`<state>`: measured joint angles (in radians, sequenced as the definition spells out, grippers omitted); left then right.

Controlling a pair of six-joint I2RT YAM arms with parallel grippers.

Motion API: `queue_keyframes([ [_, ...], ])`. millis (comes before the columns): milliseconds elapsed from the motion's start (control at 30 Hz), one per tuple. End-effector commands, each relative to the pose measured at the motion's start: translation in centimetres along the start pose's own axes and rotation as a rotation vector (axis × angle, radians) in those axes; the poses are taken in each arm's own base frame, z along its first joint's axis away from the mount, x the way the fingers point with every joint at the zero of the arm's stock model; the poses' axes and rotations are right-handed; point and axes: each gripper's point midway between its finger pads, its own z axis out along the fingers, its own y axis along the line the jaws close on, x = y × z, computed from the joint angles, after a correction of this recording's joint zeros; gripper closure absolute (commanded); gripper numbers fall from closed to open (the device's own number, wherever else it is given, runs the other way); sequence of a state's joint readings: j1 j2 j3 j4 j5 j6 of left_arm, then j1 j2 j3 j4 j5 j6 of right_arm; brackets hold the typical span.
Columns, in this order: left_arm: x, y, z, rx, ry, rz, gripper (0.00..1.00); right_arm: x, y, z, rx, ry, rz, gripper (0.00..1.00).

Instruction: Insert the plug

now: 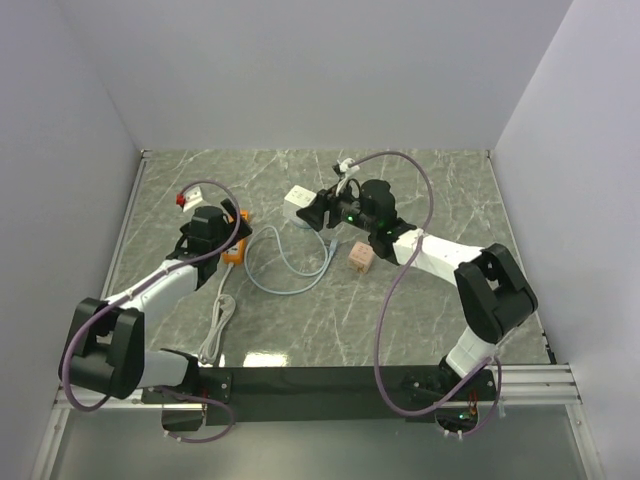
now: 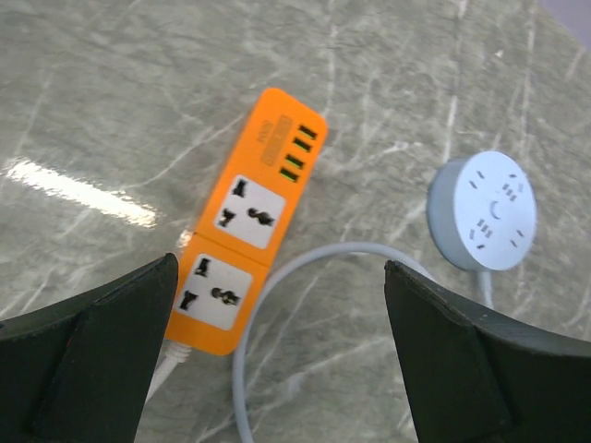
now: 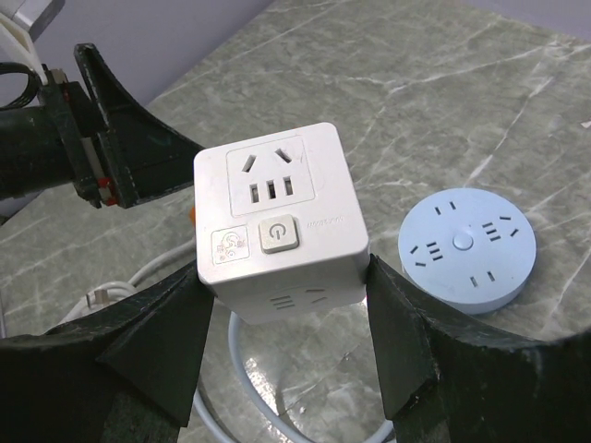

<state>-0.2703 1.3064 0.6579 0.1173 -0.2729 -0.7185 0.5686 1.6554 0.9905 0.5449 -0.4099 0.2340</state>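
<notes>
My right gripper is shut on a white cube adapter, with sockets and a power button on its faces, and holds it above the table; the adapter also shows in the top view. An orange power strip with two sockets and green USB ports lies flat on the table. It shows beside the left arm in the top view. My left gripper is open and empty above the strip's near end. A round pale-blue socket lies to the right of the cube.
A pale-blue cable loops across the middle of the table. The orange strip's white cord runs toward the near edge. A small pink cube sits beside the right arm. Grey walls stand on three sides.
</notes>
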Motion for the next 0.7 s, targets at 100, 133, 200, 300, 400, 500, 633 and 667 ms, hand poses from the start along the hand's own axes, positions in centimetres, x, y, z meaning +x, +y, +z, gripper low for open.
queue_keyframes([
  [100,0.0,1.7,0.8,-0.089,-0.02,-0.011,0.0,-4.3,1.3,0.8,-0.069,-0.101,-0.055,0.99],
  [133,0.4,1.8,1.0,-0.093,-0.008,-0.006,0.01,-4.3,1.4,0.8,-0.073,-0.102,-0.053,0.99],
  [200,0.9,1.6,1.6,-0.09,0.016,0.003,0.0,-4.1,1.3,0.8,-0.074,-0.1,-0.046,0.99],
  [300,2.3,1.8,3.0,-0.103,0.069,0.024,0.01,-4.0,1.4,0.6,-0.078,-0.101,-0.04,0.99],
  [400,2.3,1.8,3.6,-0.116,0.07,0.03,0.01,-4.0,1.4,0.2,-0.078,-0.106,-0.04,0.99],
  [500,3.2,2.1,4.3,-0.127,0.098,0.045,0.01,-3.9,1.4,-0.3,-0.073,-0.107,-0.046,0.99],
  [633,4.1,1.1,4.8,-0.072,0.133,0.054,0.05,-3.8,1.3,-0.6,-0.07,-0.108,-0.046,0.99],
  [667,4.3,1.0,4.9,-0.067,0.138,0.063,0.08,-3.8,1.2,-0.6,-0.068,-0.109,-0.044,0.99],
])
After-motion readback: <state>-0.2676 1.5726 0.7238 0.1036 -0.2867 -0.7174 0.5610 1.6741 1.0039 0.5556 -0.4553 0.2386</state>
